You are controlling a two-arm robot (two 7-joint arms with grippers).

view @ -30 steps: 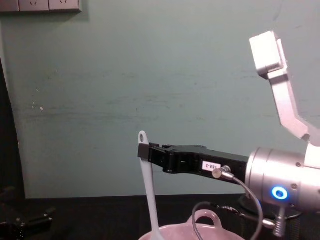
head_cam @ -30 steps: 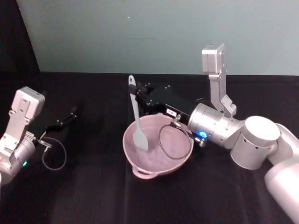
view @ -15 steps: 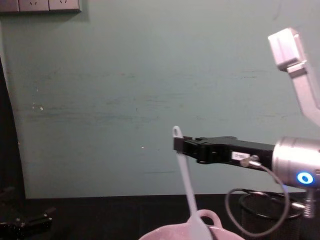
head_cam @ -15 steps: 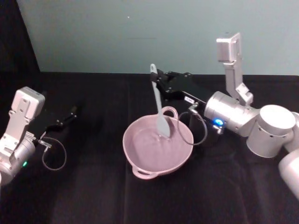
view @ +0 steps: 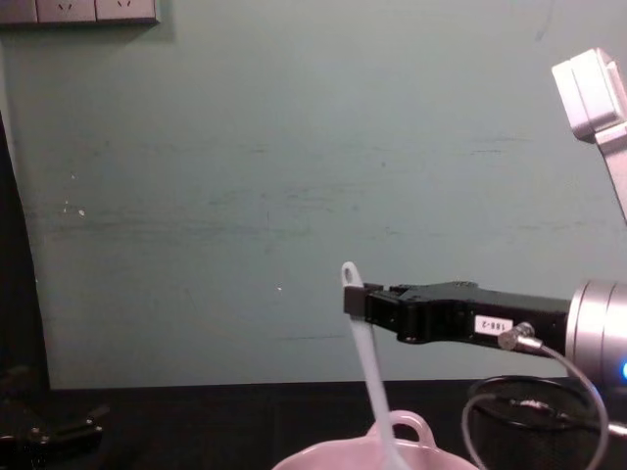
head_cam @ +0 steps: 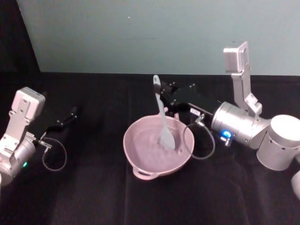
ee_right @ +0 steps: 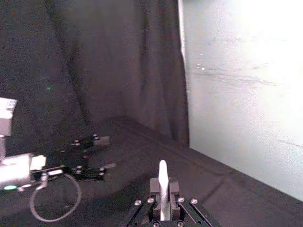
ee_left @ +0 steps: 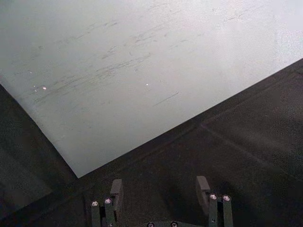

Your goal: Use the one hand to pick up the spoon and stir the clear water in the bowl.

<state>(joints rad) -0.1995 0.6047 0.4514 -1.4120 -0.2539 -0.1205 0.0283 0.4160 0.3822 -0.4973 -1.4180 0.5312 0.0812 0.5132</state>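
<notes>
The pale pink bowl stands at the middle of the black table, its looped handle showing in the chest view. The white spoon stands nearly upright in it, paddle head down in the water right of the bowl's middle. My right gripper reaches in from the right and is shut on the spoon's handle just below its holed end. In the right wrist view the handle sticks up between the fingers. My left gripper rests open at the far left, its fingers apart over bare cloth.
A cable loop hangs from the right wrist beside the bowl's right rim. A dark mesh cup stands behind that cable at the right. A teal wall closes off the back of the table.
The right gripper has carried the spoon from the bowl's left side across to its right side, then slightly nearer. The paddle head stays in the bowl. The left arm has not moved.
</notes>
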